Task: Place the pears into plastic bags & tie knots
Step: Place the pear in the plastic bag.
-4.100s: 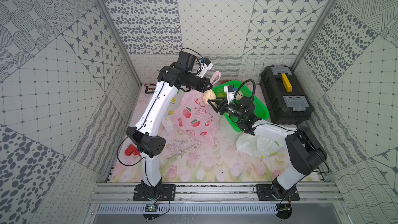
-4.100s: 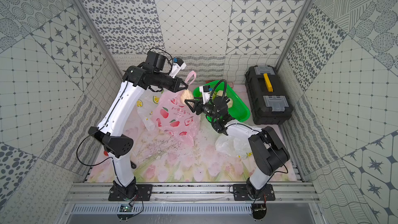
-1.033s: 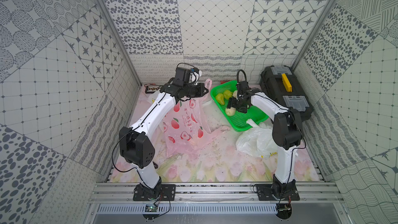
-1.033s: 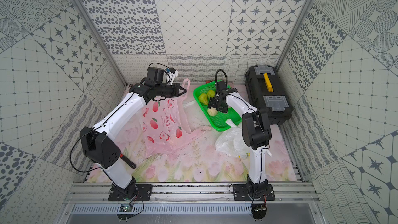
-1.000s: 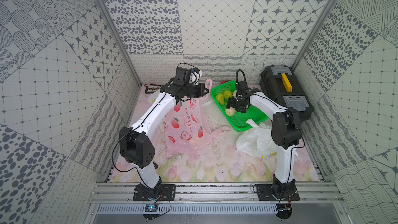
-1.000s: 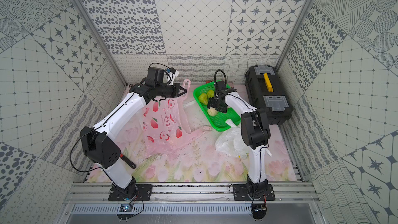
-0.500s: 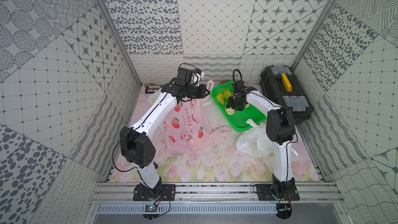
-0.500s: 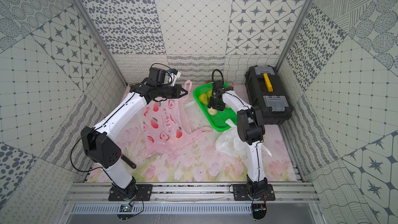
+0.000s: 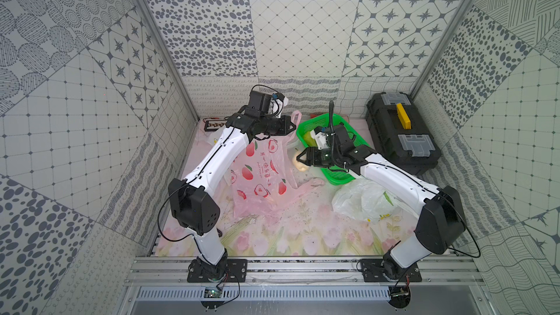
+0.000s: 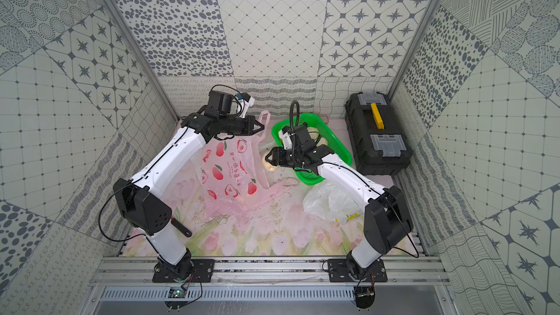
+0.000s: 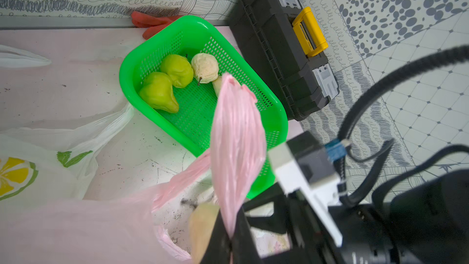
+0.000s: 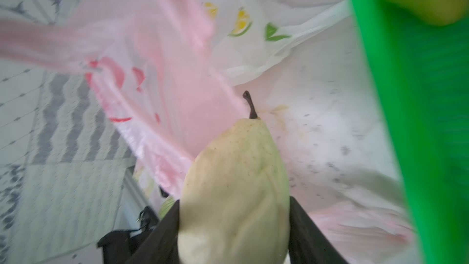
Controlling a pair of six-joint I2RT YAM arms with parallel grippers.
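My left gripper [image 9: 292, 125] [image 10: 261, 127] [image 11: 230, 239] is shut on one handle of the pink strawberry plastic bag [image 9: 263, 174] [image 10: 230, 171] [image 11: 236, 135] and holds it up off the mat. To its right, my right gripper [image 9: 300, 159] [image 10: 268, 157] [image 12: 234, 224] is shut on a cream pear [image 9: 300, 165] [image 10: 270, 166] [image 12: 236, 186], stem pointing at the bag's mouth, between the bag and the green basket [image 9: 336, 177] [image 10: 309, 177] [image 11: 127, 72]. In the basket lie two green pears [image 11: 158, 92] and two cream pears [image 11: 205, 67]. No knots show.
A white lemon-print bag [image 9: 360, 201] [image 10: 330, 201] lies crumpled in front of the basket, another [image 11: 38, 173] beside the pink bag. A black toolbox [image 9: 400, 134] [image 10: 378, 134] stands at the back right. Something red [image 11: 149, 21] lies behind the basket by the wall.
My right gripper closed on a cream pear in the basket and carried it out leftward, towards the pink bag. The left gripper kept holding the pink handle up.
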